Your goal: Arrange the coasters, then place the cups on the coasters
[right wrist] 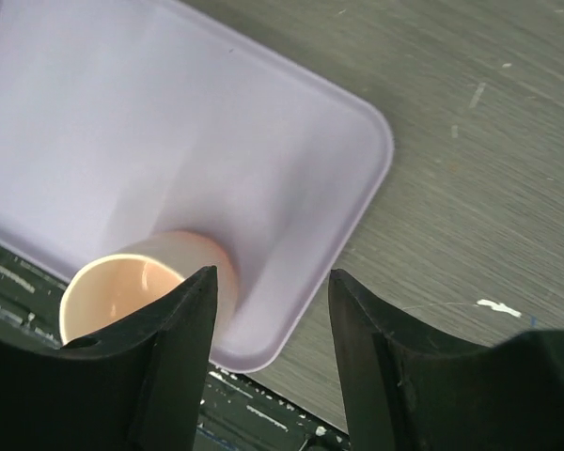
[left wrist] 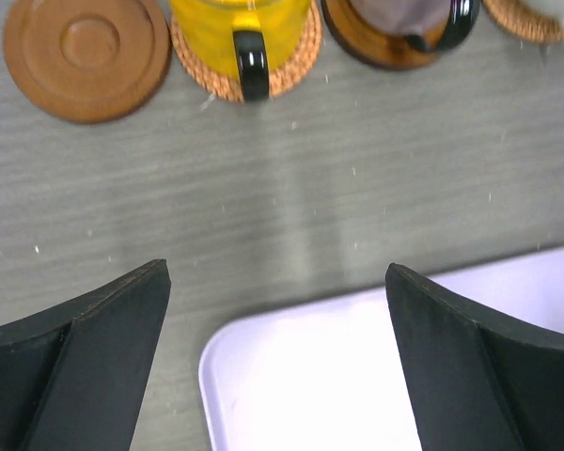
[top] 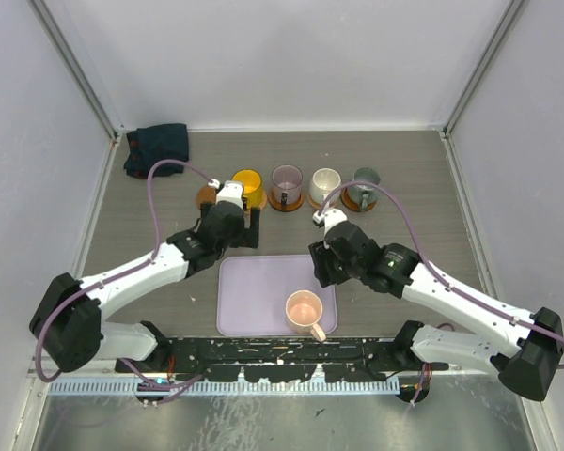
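We see the pink cup (top: 304,308) upright on the tray (top: 258,291), in its near right corner. Our right gripper (right wrist: 273,282) hangs over the far right corner, jaws apart and empty, the cup nearer to us. Our left gripper (left wrist: 277,282) hovers over the tray's far left corner, jaws wide, holding nothing. Beyond the tray runs a row: a bare coaster (left wrist: 86,56), then the yellow cup (left wrist: 235,28), purple cup (top: 286,183), white cup (top: 325,181) and grey-green cup (top: 365,178), each on a coaster.

Table (left wrist: 357,188) matt wood-grain; tray (left wrist: 310,395) smooth plastic; bare coaster (left wrist: 86,56) smooth wood; yellow cup (left wrist: 226,23) glossy.
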You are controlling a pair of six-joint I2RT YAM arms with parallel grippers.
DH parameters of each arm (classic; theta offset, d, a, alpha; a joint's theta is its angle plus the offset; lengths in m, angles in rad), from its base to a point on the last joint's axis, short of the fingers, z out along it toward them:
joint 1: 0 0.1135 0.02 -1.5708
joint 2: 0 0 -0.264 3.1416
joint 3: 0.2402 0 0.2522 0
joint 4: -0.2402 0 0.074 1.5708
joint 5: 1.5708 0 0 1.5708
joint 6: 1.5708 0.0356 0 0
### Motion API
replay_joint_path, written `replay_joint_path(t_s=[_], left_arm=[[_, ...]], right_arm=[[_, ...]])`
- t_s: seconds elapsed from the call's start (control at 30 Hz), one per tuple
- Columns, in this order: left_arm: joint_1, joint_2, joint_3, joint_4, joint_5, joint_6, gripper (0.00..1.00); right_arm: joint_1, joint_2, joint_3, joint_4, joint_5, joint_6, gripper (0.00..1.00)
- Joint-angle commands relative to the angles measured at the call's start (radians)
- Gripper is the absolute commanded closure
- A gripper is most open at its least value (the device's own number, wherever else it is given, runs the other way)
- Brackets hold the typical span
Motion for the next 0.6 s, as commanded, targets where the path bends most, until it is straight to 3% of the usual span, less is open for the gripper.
replay_joint_path(t_s=[0.0, 0.27, 0.57], left_arm=[[-0.021, -0.113, -0.053, -0.065, 0.03, -0.04, 0.02], [-0.025, -0.234, -0.113, -0.118, 0.029, -0.081, 0.02], [-0.029, -0.224, -0.109, -0.136, 0.044, -0.092, 0.02]], right_arm=[[0.014, 0.017, 0.038, 0.025, -0.159, -0.065, 0.45], [0.062, 0.093, 0.037, 0.018, -0.201, -0.063, 0.45], [0.143, 0.186, 0.033, 0.03, -0.155, -0.031, 0.46]])
